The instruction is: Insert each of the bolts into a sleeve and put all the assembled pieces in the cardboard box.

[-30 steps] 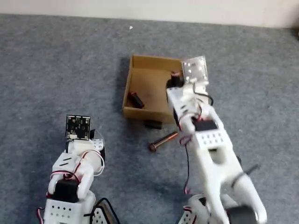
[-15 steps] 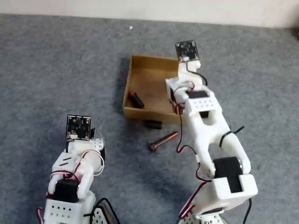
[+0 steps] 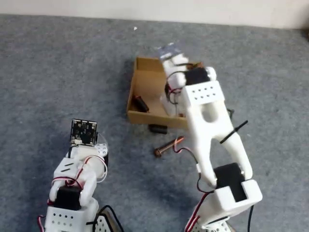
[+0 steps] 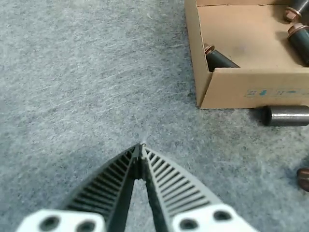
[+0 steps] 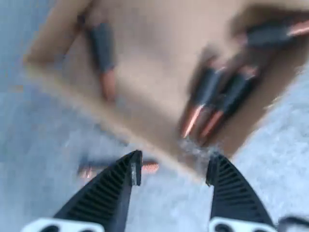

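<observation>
The cardboard box point(image 3: 147, 118) stands mid-table, and my right arm point(image 3: 203, 96) hangs over its right half. My right gripper point(image 5: 176, 162) is open and empty above the box's near wall point(image 5: 145, 125). Several assembled pieces point(image 5: 212, 96) lie inside, one apart point(image 3: 141, 103) at the left. A loose dark sleeve point(image 3: 157, 129) lies on the carpet just in front of the box. A bare copper bolt point(image 3: 169, 145) lies a little nearer. My left gripper point(image 4: 141, 147) is shut and empty over bare carpet, well left of the box point(image 4: 241, 92) and the sleeve point(image 4: 287, 115).
Grey carpet covers the whole table. A pale wall strip runs along the far edge. The left arm's base point(image 3: 72, 193) sits at the near left, with open carpet between it and the box.
My right arm has shifted a little toward the box's near wall and its wrist has turned. The left arm, the loose sleeve and the bolt have stayed put.
</observation>
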